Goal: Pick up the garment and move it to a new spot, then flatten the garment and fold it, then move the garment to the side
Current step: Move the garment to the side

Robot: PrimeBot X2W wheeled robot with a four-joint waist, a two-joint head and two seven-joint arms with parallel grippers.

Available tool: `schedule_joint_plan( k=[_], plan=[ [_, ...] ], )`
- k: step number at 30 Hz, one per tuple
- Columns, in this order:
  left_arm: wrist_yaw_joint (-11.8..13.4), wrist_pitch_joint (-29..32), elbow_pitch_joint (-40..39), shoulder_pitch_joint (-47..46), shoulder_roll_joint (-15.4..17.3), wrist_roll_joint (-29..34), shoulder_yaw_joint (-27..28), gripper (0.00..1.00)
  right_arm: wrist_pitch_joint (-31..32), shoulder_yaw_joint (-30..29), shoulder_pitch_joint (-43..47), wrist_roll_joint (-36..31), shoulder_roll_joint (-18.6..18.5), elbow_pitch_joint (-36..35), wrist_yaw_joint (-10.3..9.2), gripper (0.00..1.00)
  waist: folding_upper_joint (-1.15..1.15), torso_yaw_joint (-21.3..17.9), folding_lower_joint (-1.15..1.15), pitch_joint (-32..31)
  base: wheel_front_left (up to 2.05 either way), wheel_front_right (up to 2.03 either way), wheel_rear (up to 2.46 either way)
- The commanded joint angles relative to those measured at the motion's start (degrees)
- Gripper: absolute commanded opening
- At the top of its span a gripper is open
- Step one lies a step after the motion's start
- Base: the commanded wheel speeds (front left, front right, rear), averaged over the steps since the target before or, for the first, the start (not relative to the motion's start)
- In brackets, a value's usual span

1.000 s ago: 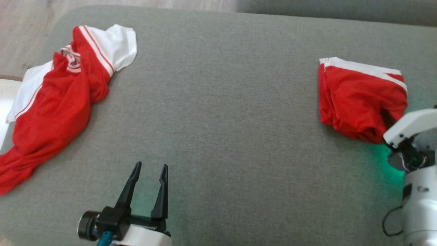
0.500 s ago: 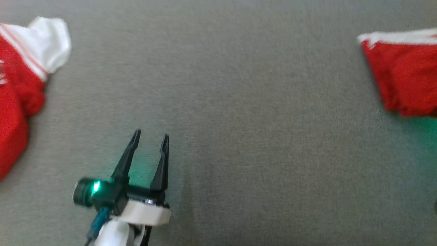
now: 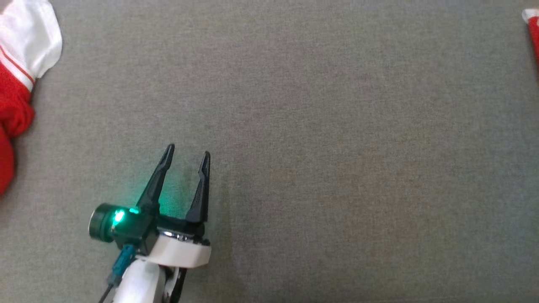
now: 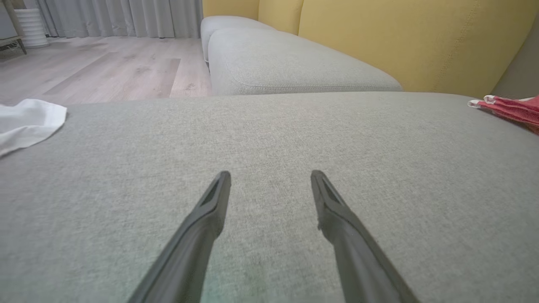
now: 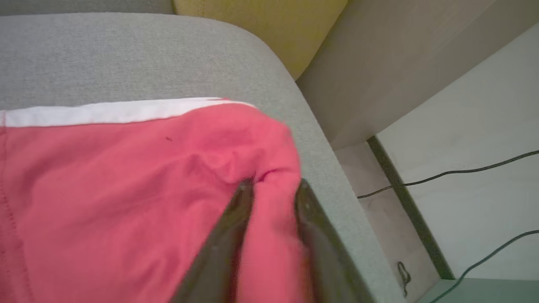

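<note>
**A:** While the right tool (image 5: pixel 274 183) straddles a raised fold of the folded red mesh garment with white trim (image 5: pixel 105 176), its jaws stand narrowly apart; whether they pinch the cloth, I cannot tell.

**B:** The garment lies at the right rim of the grey woven sofa seat (image 3: pixel 337 126); setting it aside well calls for a low, straight release, so no layer drags open.

**A:** Beyond that rim, black cables (image 5: pixel 442 173) cross the floor; loose cloth could slip over.

**B:** The left tool (image 3: pixel 188 150) hovers spread wide and empty; a crumpled red-and-white jersey (image 3: pixel 21 54) lies far left.
</note>
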Motion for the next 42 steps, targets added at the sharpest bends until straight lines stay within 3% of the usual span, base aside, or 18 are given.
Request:
schedule_joint_plan(
  k=[1, 8, 19, 25, 31, 42],
  plan=[
    [0.28, -0.47, -1.63, 1.00, 0.45, -0.17, 2.02, 1.00, -0.20, -0.01, -0.22, -1.47, -2.55, -2.13, -0.04, 1.00, 0.00, 0.21, 0.00, -0.69, 0.00, 0.00, 0.00],
    [0.53, -0.47, -1.12, 2.39, -0.05, -1.73, 2.28, 1.00, -7.18, 2.70, 2.38, -6.83, -1.57, -6.89, -0.04, 1.00, 0.00, 0.25, 0.00, -5.22, 0.00, 0.00, 0.00],
    [2.55, -0.47, 0.80, 8.02, -0.46, -5.18, 2.29, 1.00, -22.16, 12.06, 19.49, 4.10, 9.06, -24.94, -0.04, 1.00, 0.00, 3.94, 0.00, -19.59, 0.00, 0.00, 0.00],
    [2.32, -0.47, 2.25, 11.04, -0.44, -4.25, 4.27, 1.00, -29.12, 15.64, 32.93, 5.24, 16.98, -31.69, -0.04, 1.00, 0.00, 4.65, 0.00, -24.90, 0.00, 0.00, 0.00],
    [2.01, -0.47, 3.72, 12.71, 0.23, -3.24, 7.26, 1.00, -35.66, 19.11, 43.40, 5.23, 22.67, -30.55, -0.04, 1.00, 0.00, 3.34, 0.00, -26.93, 0.00, 0.00, 0.00],
    [1.19, -0.47, 6.65, 13.23, 0.63, -1.98, 9.98, 1.00, -39.70, 23.73, 48.31, 9.39, 23.22, -23.54, -0.04, 1.00, 0.00, 1.39, 0.00, -27.21, 0.00, 0.00, 0.00]
  ],
)
